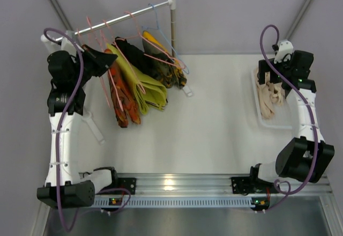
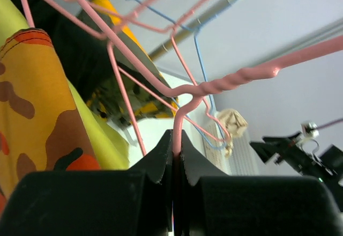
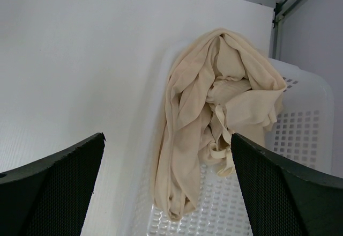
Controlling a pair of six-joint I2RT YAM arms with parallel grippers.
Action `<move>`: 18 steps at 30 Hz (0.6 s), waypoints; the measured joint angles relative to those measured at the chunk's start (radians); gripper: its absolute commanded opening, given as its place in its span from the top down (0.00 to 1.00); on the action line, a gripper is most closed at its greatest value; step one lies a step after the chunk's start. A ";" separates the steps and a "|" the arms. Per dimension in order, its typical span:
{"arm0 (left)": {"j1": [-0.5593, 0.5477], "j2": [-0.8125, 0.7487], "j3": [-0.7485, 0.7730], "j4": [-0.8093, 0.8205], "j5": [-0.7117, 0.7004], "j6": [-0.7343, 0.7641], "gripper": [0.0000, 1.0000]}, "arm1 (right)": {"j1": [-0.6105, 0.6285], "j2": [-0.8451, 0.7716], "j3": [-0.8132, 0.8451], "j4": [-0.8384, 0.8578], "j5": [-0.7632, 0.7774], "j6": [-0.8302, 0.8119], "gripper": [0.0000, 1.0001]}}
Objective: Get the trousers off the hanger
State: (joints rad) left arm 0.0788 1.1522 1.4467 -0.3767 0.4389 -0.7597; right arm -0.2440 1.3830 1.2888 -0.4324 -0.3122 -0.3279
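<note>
Beige trousers point(image 3: 214, 107) lie crumpled in the white basket point(image 3: 300, 123), beyond the wide-spread right pincer point(image 3: 166, 185).

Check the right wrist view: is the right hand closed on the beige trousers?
No: the right hand stands wide open above the beige trousers heaped in the white basket.

Orange-red trousers point(image 1: 120, 94) with dark camo blotches: folded lengthwise, draped over a pink wire hanger point(image 2: 236, 78), hanging at far left, legs trailing toward the near side. Beige trousers point(image 3: 214, 112): plain pale cloth, crumpled in a heap inside the white perforated basket point(image 3: 303, 123) at far right, one leg lying inside its left rim.
</note>
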 measured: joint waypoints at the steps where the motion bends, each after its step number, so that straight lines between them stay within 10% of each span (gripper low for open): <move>1: -0.002 -0.019 -0.016 -0.007 0.020 -0.007 1.00 | 0.000 -0.002 0.000 0.000 0.000 0.000 0.01; 18: -0.064 -0.245 -0.243 -0.134 0.522 -0.028 1.00 | 0.000 -0.019 -0.001 -0.001 -0.013 0.021 0.00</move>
State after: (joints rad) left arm 0.0151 0.9070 1.2037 -0.5102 0.9607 -0.7876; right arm -0.2440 1.3640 1.2881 -0.4332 -0.3252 -0.3065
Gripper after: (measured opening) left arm 0.051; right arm 0.993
